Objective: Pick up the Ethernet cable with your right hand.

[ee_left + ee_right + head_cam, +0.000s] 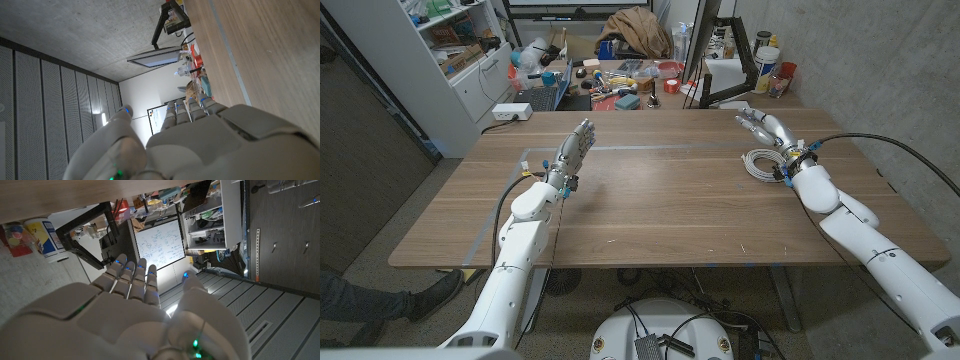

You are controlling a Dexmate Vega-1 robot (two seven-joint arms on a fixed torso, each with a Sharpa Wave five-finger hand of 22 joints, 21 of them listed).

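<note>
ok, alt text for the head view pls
The robot's right hand, fingers apart, hovers just beyond a coiled white Ethernet cable on the wooden table, not holding it. The left hand is raised open at the table's left; cluttered benches stand behind.

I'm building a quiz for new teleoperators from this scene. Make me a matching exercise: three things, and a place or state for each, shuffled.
Things:
1. Ethernet cable
2. left hand
3. right hand

Places or states:
A. over the table's left part, fingers straight, holding nothing
B. coiled on the table's right side
C. just beyond the coil, fingers apart, holding nothing

Pairs: 1-B, 2-A, 3-C
</note>
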